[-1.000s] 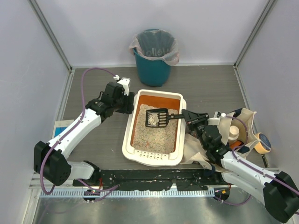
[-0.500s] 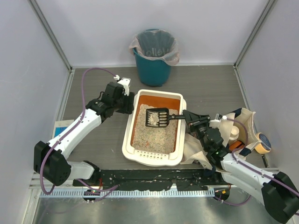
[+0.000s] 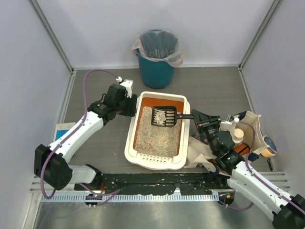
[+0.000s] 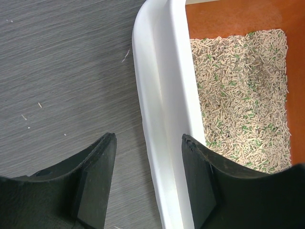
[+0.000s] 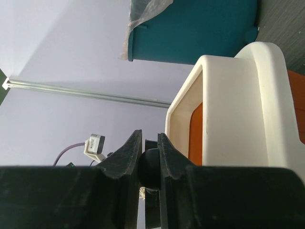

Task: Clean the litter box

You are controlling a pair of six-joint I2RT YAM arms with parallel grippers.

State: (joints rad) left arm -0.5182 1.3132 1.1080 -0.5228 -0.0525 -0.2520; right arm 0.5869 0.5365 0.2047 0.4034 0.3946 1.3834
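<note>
Right fingers (image 5: 125, 164) pinching the scoop (image 3: 164, 116), I had carried its clumps nearer the bin (image 3: 155, 71); left fingers (image 4: 95, 181) stayed spread.

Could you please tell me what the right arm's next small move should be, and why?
Probably carry the scoop a little toward the teal bin: the right gripper is shut on its handle, it holds clumps above the litter box, and the bin stands just beyond the far rim.
</note>
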